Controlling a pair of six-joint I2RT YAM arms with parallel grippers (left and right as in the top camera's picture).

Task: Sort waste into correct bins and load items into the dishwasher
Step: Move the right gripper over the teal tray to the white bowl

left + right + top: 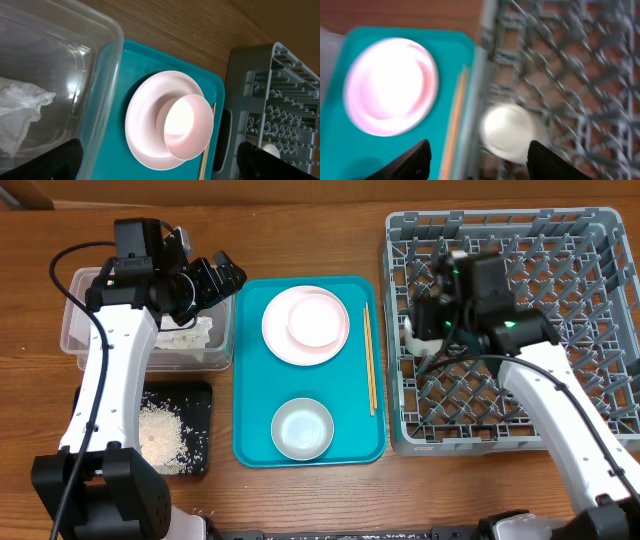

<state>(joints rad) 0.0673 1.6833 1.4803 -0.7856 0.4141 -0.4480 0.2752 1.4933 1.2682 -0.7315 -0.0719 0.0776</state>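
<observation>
The pink bowl (316,317) sits on the pink plate (283,332) on the teal tray, with the grey-blue bowl (302,428) nearer the front and the chopsticks (368,360) along the tray's right side. My left gripper (215,275) is open and empty over the right end of the clear tub (70,330), which holds white tissue (185,335). In the left wrist view the open jaws (160,170) face the plate (142,120) and bowl (190,127). My right gripper (480,165) is open above the white cup (507,132), which lies in the dish rack (590,240). Rice (160,435) lies in the black tray (200,395). No red wrapper or brown scraps show.
The teal tray (250,380) lies between the bins and the rack. A few rice grains (200,510) lie on the wooden table by the black tray's front. The right wrist view is blurred.
</observation>
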